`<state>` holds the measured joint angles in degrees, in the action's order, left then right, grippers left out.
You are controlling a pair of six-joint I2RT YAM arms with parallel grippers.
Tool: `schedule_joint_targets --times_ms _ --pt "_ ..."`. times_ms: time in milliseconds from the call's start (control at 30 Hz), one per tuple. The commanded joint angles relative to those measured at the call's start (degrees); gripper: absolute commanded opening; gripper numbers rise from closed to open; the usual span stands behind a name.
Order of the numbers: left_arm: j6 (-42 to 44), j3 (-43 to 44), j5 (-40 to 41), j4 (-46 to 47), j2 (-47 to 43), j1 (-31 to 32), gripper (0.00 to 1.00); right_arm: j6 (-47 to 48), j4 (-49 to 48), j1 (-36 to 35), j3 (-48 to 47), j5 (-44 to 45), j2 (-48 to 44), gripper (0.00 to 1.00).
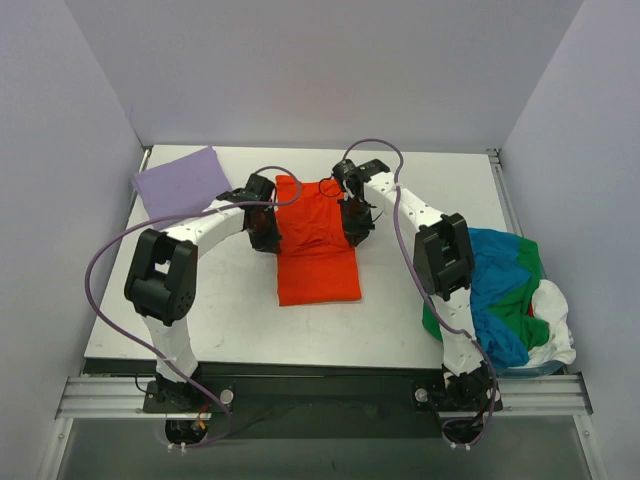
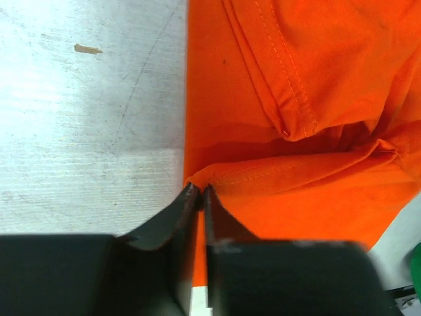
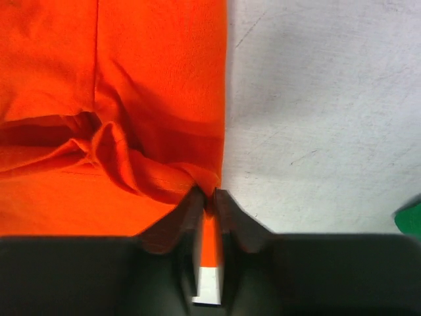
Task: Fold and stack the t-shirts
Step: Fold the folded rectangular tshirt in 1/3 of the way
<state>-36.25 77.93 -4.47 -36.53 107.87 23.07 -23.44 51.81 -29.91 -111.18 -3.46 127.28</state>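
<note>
Shirt heap (image 1: 505,290) partly behind right arm (image 1: 445,255) — layers untellable

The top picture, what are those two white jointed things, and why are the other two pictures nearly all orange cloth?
They are two robot arms bolted to the near edge of a table, filmed from above. Each ends in a two-finger end effector. The other two pictures come from cameras on the wrists. The left end effector and the right end effector are each pinched shut on an edge of the orange-red t-shirt, partly folded mid-table. A folded lavender t-shirt lies at the far left corner; a heap of green, blue and white shirts sits at the right edge.
</note>
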Motion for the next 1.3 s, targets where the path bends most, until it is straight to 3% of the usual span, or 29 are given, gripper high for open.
schedule_joint_targets --times_ms 0,33,67,100,133,233,433,633,800,1267 --pt "0.13 1.70 2.88 0.67 -1.43 -0.66 0.22 1.29 3.30 0.82 -2.29 -0.66 0.16 0.18" --pt "-0.13 1.52 3.06 0.67 -1.87 -0.66 0.42 1.38 3.30 0.91 -2.29 -1.10 0.07 0.26" --pt "-0.22 1.09 3.50 0.59 -2.40 -0.66 0.49 1.47 3.30 0.99 -2.29 -1.19 -0.19 0.39" --pt "-0.57 0.91 3.94 0.59 -3.62 -0.66 0.55 1.64 3.47 1.08 -2.12 -1.28 -0.80 0.43" --pt "-0.58 0.65 4.03 0.59 -4.33 -0.66 0.62 1.82 3.30 1.17 -2.03 -1.28 -1.24 0.46" --pt "-0.84 -1.20 6.22 1.46 -8.11 -0.31 0.70 2.08 3.21 1.52 -0.63 -1.28 -3.79 0.50" --pt "-0.84 -9.63 4.74 4.54 -16.90 1.80 0.73 1.47 0.93 1.43 7.80 -5.14 -11.70 0.49" --pt "-3.74 -21.39 2.54 7.43 -22.70 3.91 0.72 -1.51 -6.09 0.73 25.20 -11.74 -19.70 0.43" --pt "-5.94 -24.32 2.97 8.32 -24.55 7.25 0.70 -4.24 -10.94 0.03 35.83 -14.46 -22.78 0.38" --pt "-7.43 -28.01 2.10 11.57 -18.85 9.19 0.69 -5.56 -15.69 -0.85 40.60 -15.17 -18.22 0.35"
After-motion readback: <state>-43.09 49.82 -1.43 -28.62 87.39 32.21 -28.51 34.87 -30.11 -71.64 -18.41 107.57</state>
